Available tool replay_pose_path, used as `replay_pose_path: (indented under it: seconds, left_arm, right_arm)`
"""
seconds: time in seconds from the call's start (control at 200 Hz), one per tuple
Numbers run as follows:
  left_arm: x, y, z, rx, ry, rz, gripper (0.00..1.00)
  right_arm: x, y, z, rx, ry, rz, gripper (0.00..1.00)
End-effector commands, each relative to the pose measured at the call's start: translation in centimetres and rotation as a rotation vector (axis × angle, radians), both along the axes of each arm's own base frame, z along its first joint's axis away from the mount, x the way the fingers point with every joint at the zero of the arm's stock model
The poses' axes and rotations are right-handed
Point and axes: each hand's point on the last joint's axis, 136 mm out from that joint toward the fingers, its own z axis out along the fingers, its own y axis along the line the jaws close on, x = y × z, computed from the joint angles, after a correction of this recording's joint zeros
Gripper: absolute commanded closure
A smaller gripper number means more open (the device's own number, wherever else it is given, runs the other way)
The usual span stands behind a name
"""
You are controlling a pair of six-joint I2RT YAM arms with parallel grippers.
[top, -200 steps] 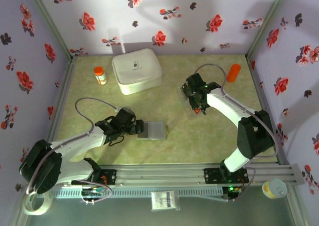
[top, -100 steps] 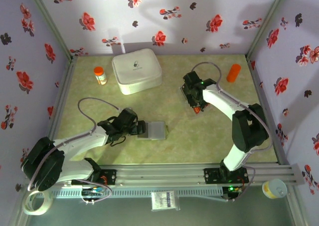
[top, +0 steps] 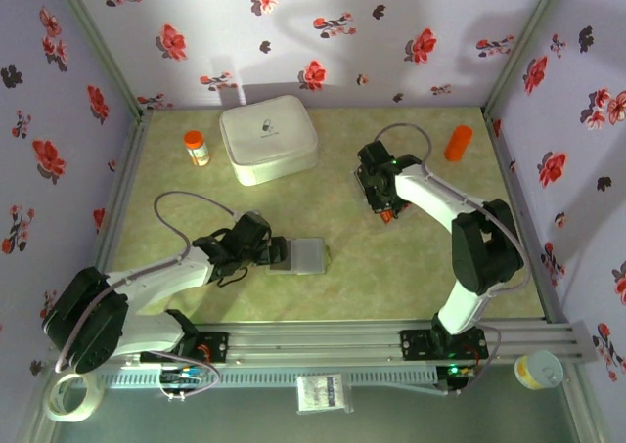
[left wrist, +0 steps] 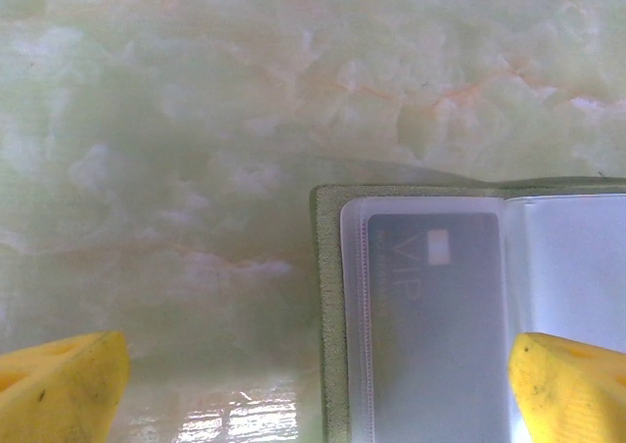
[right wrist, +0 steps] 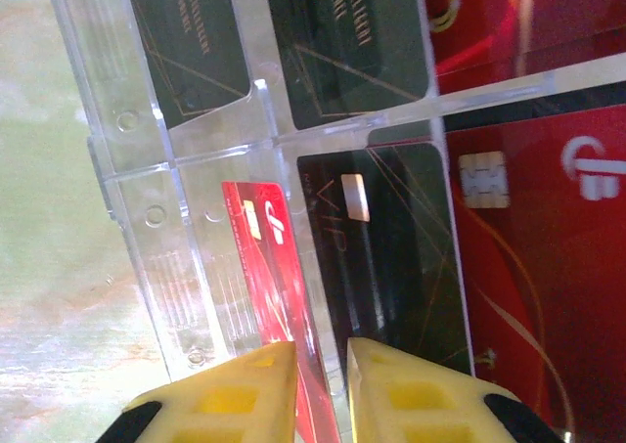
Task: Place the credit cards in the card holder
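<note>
The card holder (top: 305, 256) lies open in the middle of the table. Its olive-green edge (left wrist: 328, 316) frames a clear sleeve holding a black VIP card (left wrist: 430, 306). My left gripper (top: 277, 252) hovers over the holder's left edge, wide open (left wrist: 313, 394) and empty. My right gripper (top: 386, 213) is down over a clear plastic tray (right wrist: 137, 169) of credit cards. A red card (right wrist: 264, 257) stands tilted on edge and runs between the right gripper's (right wrist: 321, 384) yellow fingers, which are close together with a thin gap left. Black cards (right wrist: 391, 247) and red cards (right wrist: 538, 267) lie flat beside it.
A big white rounded box (top: 267, 138) stands at the back, with an orange-capped bottle (top: 197, 148) to its left. An orange cylinder (top: 458, 142) stands at the back right. The flowered walls close in the table on three sides.
The right gripper's jaws have narrowed around the red card, and the right arm's elbow has swung slightly left. The left arm has crept a little toward the holder.
</note>
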Motion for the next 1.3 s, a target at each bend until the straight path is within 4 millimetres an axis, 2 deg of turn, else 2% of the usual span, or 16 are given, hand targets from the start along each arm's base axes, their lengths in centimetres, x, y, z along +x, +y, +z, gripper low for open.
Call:
replay_pose_path:
  seconds: [0.0, 0.215, 0.295, 0.425, 0.71, 0.995, 1.15, 1.295]
  left_arm:
    - [0.5, -0.8, 0.9, -0.028, -0.017, 0.007, 0.00]
    - [0.6, -0.9, 0.9, -0.028, -0.017, 0.008, 0.00]
    - [0.5, -0.9, 0.9, -0.027, -0.015, 0.005, 0.00]
    - [0.5, -0.8, 0.9, -0.027, -0.016, 0.006, 0.00]
    - [0.5, -0.8, 0.8, -0.029, -0.017, 0.008, 0.00]
    - [0.5, -0.9, 0.9, -0.029, -0.018, 0.006, 0.00]
    - [0.5, -0.8, 1.1, -0.021, -0.018, -0.001, 0.00]
    - [0.6, -0.9, 1.7, -0.008, -0.022, -0.017, 0.00]
  right_arm:
    - [0.0, 0.1, -0.5, 0.007, 0.025, 0.009, 0.82]
    - [-0.2, 0.5, -0.4, 0.030, 0.031, 0.016, 0.90]
    - [-0.1, 0.6, 0.2, 0.040, 0.024, 0.021, 0.89]
    - [0.0, 0.8, 1.1, 0.049, 0.010, 0.026, 0.81]
    - [0.1, 1.0, 1.3, 0.058, 0.012, 0.032, 0.83]
    - [0.0, 1.4, 1.3, 0.075, 0.026, 0.048, 1.00]
    - [-0.1, 1.9, 2.9, 0.107, 0.018, 0.067, 1.00]
    - [-0.6, 2.8, 5.7, 0.189, -0.015, 0.078, 1.00]
